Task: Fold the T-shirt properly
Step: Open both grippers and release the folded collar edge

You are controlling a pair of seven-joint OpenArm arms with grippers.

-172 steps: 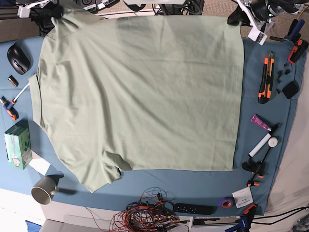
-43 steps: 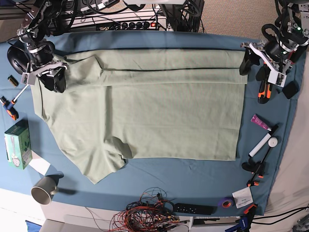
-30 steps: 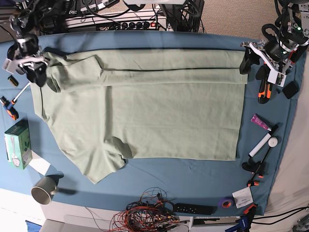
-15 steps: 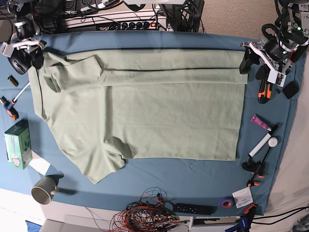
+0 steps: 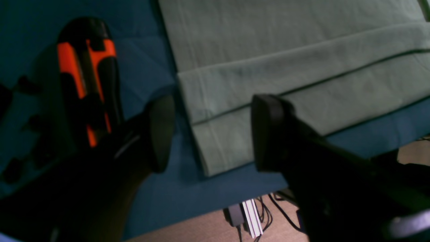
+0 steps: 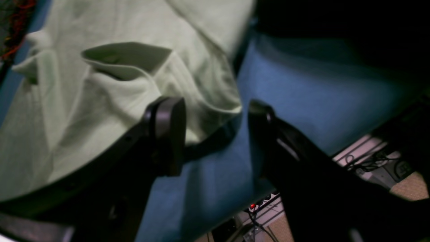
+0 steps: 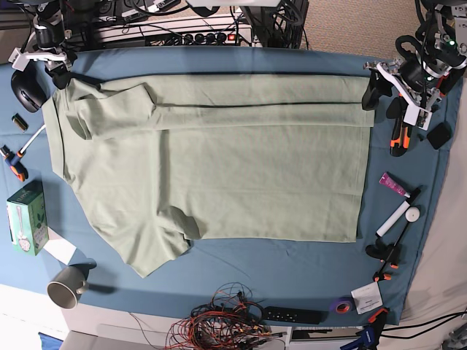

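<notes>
The T-shirt (image 7: 211, 160) is pale sage green and lies flat on the blue table cloth (image 7: 292, 270), with its far edge folded down into a band (image 7: 255, 98). My left gripper (image 7: 381, 98) is open and hovers over the folded right corner (image 5: 218, 141), which shows between its fingers (image 5: 161, 131); the gripper (image 5: 215, 134) holds nothing. My right gripper (image 7: 58, 71) is open at the shirt's far left corner. In the right wrist view it (image 6: 215, 141) straddles the shirt's edge (image 6: 208, 97) and bare cloth, near the collar (image 6: 127, 60).
An orange-black utility knife (image 7: 400, 124) lies beside the left gripper and also shows in the left wrist view (image 5: 87, 77). A black mouse (image 7: 22, 86), a green box (image 7: 25, 217) and a mug (image 7: 66, 288) are at the left. Tangled wires (image 7: 219, 324) and a remote (image 7: 292, 315) are along the front edge.
The shirt's far edge has been folded down. The right gripper has let go of the left shoulder and moved to the far left corner. The left gripper has moved toward the front and opened.
</notes>
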